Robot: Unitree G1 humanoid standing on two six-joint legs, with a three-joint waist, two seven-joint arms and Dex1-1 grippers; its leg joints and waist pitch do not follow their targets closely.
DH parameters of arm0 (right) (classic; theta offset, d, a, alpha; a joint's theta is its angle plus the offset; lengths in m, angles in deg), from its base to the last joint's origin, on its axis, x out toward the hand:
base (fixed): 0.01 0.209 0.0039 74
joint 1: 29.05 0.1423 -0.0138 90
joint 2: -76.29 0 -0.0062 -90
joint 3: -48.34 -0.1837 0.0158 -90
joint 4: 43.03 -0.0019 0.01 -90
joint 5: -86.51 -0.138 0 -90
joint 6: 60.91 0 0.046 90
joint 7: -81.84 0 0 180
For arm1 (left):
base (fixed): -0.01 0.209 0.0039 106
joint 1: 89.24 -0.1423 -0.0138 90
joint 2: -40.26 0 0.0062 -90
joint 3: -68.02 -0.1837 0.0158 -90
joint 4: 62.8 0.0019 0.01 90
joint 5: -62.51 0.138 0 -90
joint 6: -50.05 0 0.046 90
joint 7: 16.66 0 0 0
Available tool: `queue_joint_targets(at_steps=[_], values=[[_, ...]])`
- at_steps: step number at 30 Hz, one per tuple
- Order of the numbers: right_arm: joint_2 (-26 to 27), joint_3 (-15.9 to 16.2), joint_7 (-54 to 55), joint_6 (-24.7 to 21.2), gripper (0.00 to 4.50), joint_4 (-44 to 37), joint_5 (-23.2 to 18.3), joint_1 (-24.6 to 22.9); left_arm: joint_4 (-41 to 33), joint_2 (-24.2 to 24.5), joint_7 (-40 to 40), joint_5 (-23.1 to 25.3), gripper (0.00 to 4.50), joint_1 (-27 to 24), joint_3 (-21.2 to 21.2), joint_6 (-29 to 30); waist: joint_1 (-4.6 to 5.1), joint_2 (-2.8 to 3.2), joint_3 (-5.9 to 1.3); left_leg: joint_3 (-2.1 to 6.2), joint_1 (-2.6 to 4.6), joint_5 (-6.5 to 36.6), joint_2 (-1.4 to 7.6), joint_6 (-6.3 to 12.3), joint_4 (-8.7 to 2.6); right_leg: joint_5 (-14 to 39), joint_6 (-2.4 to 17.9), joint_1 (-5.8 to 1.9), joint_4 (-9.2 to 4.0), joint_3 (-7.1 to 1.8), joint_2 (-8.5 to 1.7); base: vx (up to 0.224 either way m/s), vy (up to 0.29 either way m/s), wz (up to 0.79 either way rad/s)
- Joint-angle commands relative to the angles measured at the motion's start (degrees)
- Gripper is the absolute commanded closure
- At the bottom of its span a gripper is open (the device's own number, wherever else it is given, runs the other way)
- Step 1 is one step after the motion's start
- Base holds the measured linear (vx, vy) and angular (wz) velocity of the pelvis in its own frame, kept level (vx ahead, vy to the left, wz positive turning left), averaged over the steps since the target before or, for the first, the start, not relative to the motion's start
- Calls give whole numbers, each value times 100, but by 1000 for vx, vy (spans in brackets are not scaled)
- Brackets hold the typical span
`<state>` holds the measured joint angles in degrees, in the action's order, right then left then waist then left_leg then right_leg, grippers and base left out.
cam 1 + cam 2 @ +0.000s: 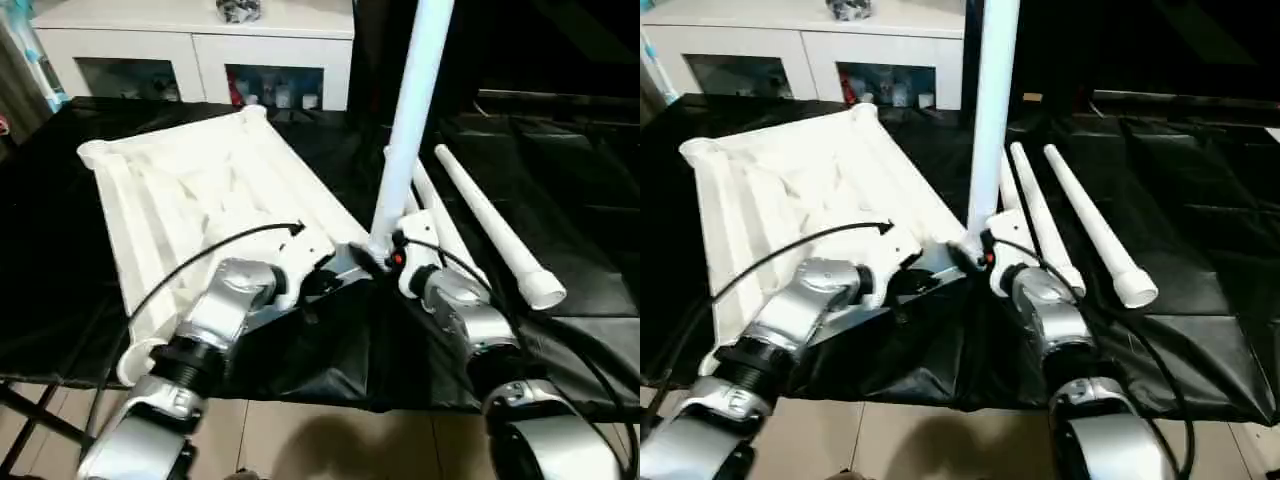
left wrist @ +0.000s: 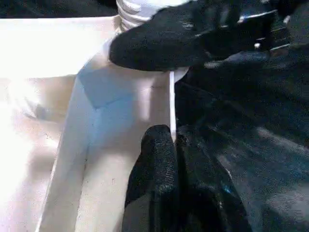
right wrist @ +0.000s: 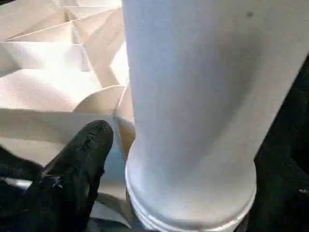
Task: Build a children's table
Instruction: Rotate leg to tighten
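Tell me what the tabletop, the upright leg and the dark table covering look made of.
Tabletop: apparently moulded white plastic, shown by its ribbed underside. Upright leg: smooth white tube, likely plastic, soft sheen. Covering: thin black sheet, wrinkled and glossy, plastic or coated fabric.

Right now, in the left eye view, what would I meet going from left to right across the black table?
White ribbed plastic tabletop lying upside down → upright white tube leg standing at its corner → two loose white tapered tube legs lying on the black cloth, the outer one farthest right.
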<state>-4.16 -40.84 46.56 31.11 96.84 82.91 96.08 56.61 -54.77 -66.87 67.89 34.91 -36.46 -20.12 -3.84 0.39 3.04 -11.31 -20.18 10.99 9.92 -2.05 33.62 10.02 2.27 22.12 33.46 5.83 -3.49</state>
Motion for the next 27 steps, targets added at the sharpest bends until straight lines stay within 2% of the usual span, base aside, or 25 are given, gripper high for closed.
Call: queue_joint_targets(at_steps=[1,3,6,9,10,13,14,15,16,19,25,27], values=[[82,556,-825,-74,32,4,91,-204,-476,-93,-516,-366,450,80,-167,-326,-26,12,-343,218,35,1249,415,280,-407,1712,1054,-247,-446,-393,-643,0,0,0],[-275,707,-1734,-10,32,-299,12,-361,-539,165,-1103,-487,450,40,-227,-410,-64,2,-356,203,18,1097,417,398,-387,1501,1083,-270,-418,-392,-639,0,0,0],[-501,813,-2314,15,32,-498,-52,-464,-516,320,-1385,-508,450,52,-280,-385,-131,16,-364,182,16,908,447,503,-372,1217,1167,-255,-367,-385,-615,0,0,0],[-743,926,-2944,-76,32,-720,-159,-554,-436,479,-1671,-512,450,97,-326,-442,-192,22,-356,179,41,976,460,486,-377,1301,1197,-238,-380,-383,-623,0,0,0],[-826,960,-3178,-147,54,-804,-200,-581,-403,532,-1777,-517,450,117,-339,-458,-217,25,-353,182,44,1029,465,452,-384,1383,1175,-239,-385,-383,-625,0,0,0],[-1014,1046,-3689,-324,76,-1004,-275,-635,-342,658,-2021,-526,450,162,-380,-504,-271,29,-344,180,70,1138,465,388,-392,1593,1111,-225,-416,-391,-633,0,0,0],[-1060,1072,-3810,-377,76,-1067,-292,-652,-329,691,-2090,-530,450,174,-392,-513,-285,23,-345,184,67,1161,461,374,-394,1667,1089,-235,-422,-390,-638,0,0,0],[-1109,1112,-3946,-431,99,-1139,-296,-673,-312,724,-2172,-532,450,187,-404,-535,-290,19,-350,185,59,1143,463,368,-394,1656,1078,-239,-416,-390,-637,0,0,0],[-1166,1174,-4102,-497,104,-1227,-293,-699,-290,764,-2265,-528,450,202,-420,-550,-292,17,-353,193,50,1102,465,362,-398,1631,1060,-246,-408,-388,-639,0,0,0],[-1216,1262,-4183,-512,109,-1315,-250,-735,-254,798,-2289,-502,450,220,-436,-595,-305,17,-355,195,51,1067,458,343,-392,1627,1066,-243,-413,-385,-647,0,0,0],[-1114,1205,-4063,-592,161,-1379,-319,-781,-165,756,-2126,-468,450,243,-378,-652,-308,19,-360,195,49,1030,454,329,-389,1592,1074,-241,-412,-379,-637,0,0,0],[-893,1013,-3307,-558,168,-1136,-169,-700,71,509,-1445,-390,450,341,-191,-675,-301,25,-347,201,55,1108,455,288,-398,1699,1052,-232,-428,-375,-642,0,0,0]])
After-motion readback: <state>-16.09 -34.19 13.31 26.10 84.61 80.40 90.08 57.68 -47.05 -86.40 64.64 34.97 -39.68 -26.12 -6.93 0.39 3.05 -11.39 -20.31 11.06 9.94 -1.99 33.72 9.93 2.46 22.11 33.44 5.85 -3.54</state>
